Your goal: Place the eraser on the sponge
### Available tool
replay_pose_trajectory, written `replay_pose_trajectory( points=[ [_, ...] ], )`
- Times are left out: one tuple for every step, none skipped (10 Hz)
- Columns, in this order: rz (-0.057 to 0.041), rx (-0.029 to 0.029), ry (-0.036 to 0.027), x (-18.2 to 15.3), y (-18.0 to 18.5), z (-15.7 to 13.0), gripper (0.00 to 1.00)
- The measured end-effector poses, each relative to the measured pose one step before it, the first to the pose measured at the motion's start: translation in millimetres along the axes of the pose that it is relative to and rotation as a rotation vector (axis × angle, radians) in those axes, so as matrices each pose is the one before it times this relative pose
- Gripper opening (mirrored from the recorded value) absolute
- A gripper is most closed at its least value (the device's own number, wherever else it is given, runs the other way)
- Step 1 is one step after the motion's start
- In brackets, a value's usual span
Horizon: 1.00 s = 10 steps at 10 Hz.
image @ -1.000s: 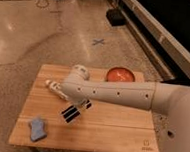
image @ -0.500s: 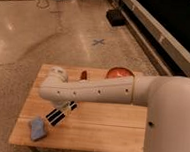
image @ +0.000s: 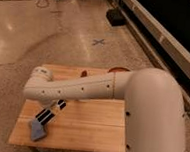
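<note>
My black gripper (image: 49, 114) with pale stripes hangs tilted below the end of my white arm, at the left of the wooden table (image: 91, 128). My gripper (image: 57, 106) is partly open and its upper end is mostly hidden under the arm's wrist. The gripper's lower end points down-left at the light-blue sponge (image: 36, 131), which lies near the table's front left corner. The lower tip is right at the sponge's upper edge; I cannot tell whether they touch.
An orange bowl (image: 118, 69) peeks out behind the arm at the table's back edge. A small dark-red stick (image: 83, 73) lies near it. My thick arm covers the table's middle and right. Speckled floor surrounds the table.
The arm has swung left and toward the front of the table, bringing the gripper from the table's middle to the sponge. The sponge has stayed in place.
</note>
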Motion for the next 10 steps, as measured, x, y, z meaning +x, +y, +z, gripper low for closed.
replay_pose_trajectory(
  points=[
    [-0.00458, 0.00667, -0.00153, -5.17, -7.33, 4.6, 0.56],
    [-0.00525, 0.00431, -0.00161, -4.99, -7.57, 2.56, 0.63],
    [-0.00955, 0.00296, -0.00264, -9.12, -7.92, 2.98, 0.71],
    [-0.00873, -0.00176, 0.00063, -5.84, -1.31, 3.68, 0.73],
    [-0.00357, -0.00272, 0.0018, -0.07, 0.19, 3.88, 0.73],
    [0.00031, -0.00301, 0.00114, 2.28, -0.36, 4.61, 0.73],
    [-0.00859, 0.00109, -0.00131, -0.61, -4.93, 1.91, 0.73],
    [-0.01143, -0.0014, -0.00021, -4.66, -3.66, 1.38, 0.73],
    [-0.01303, -0.00543, 0.00129, -5.24, -3.09, 4.44, 0.73],
    [-0.0159, -0.00833, 0.00188, -6.54, -3.57, 10.39, 0.73]
  ],
)
